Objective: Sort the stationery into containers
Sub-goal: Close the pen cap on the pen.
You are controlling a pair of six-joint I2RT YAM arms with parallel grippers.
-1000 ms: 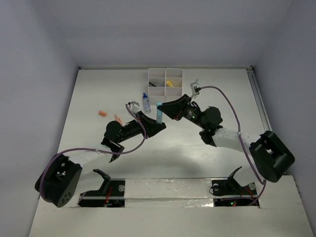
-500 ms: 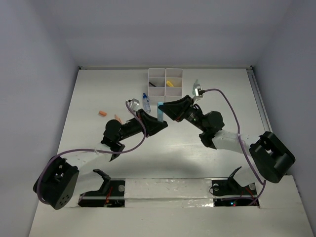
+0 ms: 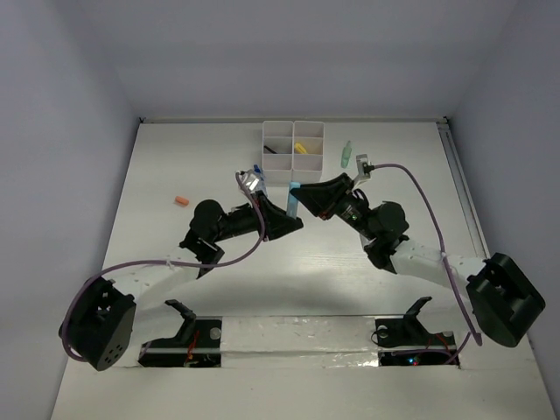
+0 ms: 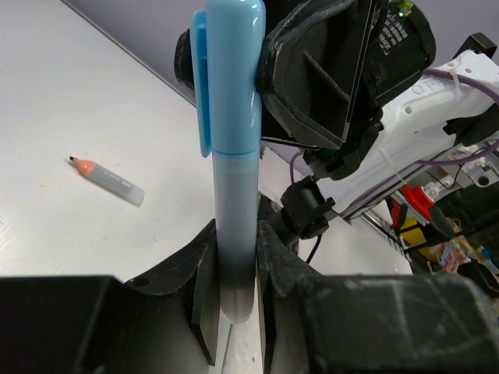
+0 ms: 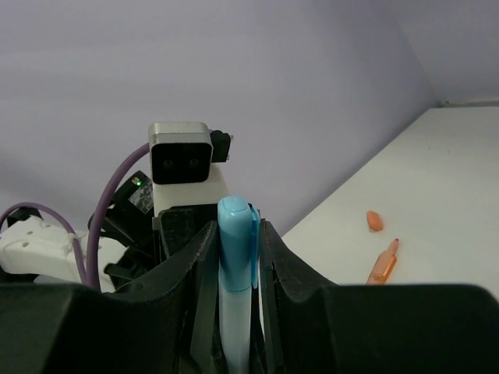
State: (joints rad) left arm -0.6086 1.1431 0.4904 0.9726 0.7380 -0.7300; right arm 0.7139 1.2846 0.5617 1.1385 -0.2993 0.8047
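**Blue pen held at both ends above the bench**

The blue pen (image 3: pixel 293 199) stands upright in mid-air, just short of the white divided tray (image 3: pixel 294 145). The left claw (image 4: pixel 234 280) clamps its barrel and the right claw (image 5: pixel 236 257) pinches the cap. To my eye, one claw should let go only once the other holds firm. The overhead view hides both grips. The wrist cameras show them, plus an orange crayon (image 5: pixel 383 265) lying on the bench (image 3: pixel 175 157).

so the pen (image 4: pixel 231 125) is sky blue up top with a paler grey-blue barrel going dark down inside the black left claw (image 4: pixel 232 292), right claw (image 5: pixel 234 312) is black too, purple cable (image 5: pixel 109 187) beyond it, white table (image 3: pixel 175 166), little orange bit (image 5: pixel 375 221) off to its right
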